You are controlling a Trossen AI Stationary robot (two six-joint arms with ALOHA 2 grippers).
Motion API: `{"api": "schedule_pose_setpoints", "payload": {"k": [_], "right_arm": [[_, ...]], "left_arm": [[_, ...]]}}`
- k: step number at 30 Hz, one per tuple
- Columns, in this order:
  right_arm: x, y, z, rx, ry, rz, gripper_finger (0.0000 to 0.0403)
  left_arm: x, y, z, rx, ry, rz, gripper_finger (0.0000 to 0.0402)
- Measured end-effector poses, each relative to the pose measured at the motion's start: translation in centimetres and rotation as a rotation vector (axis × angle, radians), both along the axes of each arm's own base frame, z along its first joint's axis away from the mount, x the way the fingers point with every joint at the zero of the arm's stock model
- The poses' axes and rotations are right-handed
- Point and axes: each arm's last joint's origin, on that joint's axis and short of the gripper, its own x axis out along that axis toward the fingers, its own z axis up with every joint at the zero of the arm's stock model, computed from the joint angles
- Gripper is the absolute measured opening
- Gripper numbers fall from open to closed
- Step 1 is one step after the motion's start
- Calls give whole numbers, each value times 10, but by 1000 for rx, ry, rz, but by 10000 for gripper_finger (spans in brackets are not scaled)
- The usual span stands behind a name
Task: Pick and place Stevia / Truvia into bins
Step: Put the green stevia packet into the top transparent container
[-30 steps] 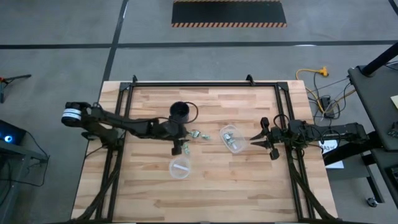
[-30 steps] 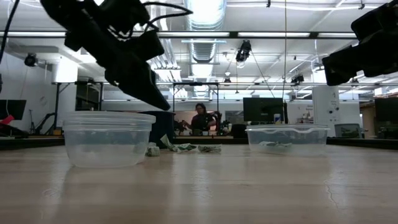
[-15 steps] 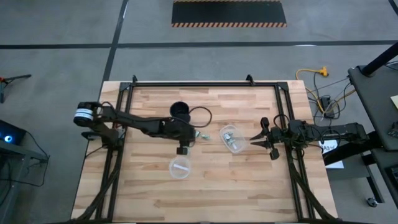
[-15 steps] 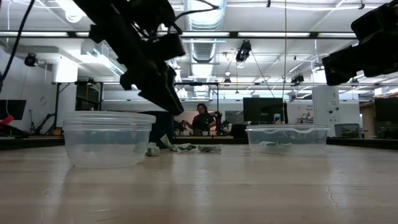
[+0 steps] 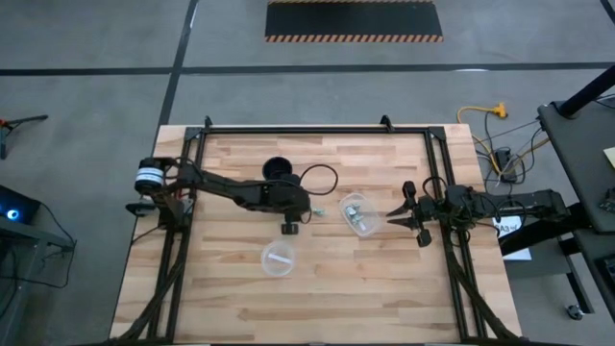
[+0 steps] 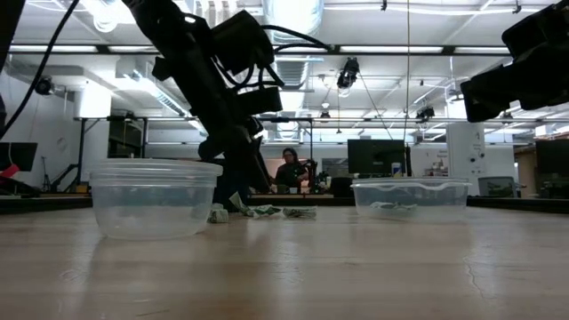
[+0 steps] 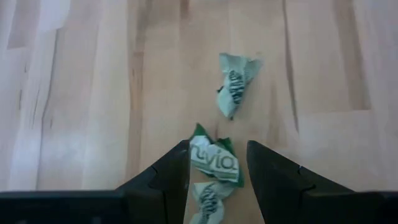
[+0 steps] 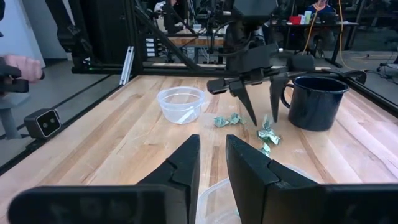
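High view: the left arm is reaching across the wooden table (image 5: 231,288), its left gripper (image 5: 297,213) hanging over the loose Truvia sachets (image 5: 309,209), between the black mug (image 5: 278,170) and the oblong bin (image 5: 358,213). The round bin (image 5: 278,259) is sitting nearer the front edge; the right gripper (image 5: 396,217) is waiting just beside the oblong bin.

Low view: the left gripper is pointing down behind the round bin (image 6: 156,197), above sachets (image 6: 267,212) lying on the table.

Left wrist view: the fingers (image 7: 168,174) are standing apart, straddling a green sachet (image 7: 212,162) without clamping it; another sachet (image 7: 234,83) is lying beyond.

Right wrist view: the right gripper (image 8: 211,152) is holding nothing, fingers slightly parted, over the oblong bin's rim (image 8: 214,196).
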Motion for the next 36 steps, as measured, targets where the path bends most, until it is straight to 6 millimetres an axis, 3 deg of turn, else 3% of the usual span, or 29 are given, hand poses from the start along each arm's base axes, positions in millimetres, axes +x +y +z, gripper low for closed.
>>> {"api": "schedule_pose_setpoints", "payload": {"k": [7,17,36], "right_arm": [[0,0,0,0,0,0,68],[0,0,0,0,-1,1,68],[0,0,0,0,-1,0,68]], "left_arm": [[0,5,-5,-16,8,34,141],[5,10,-33,-19,81,49,141],[7,12,-26,-17,37,55,141]]}}
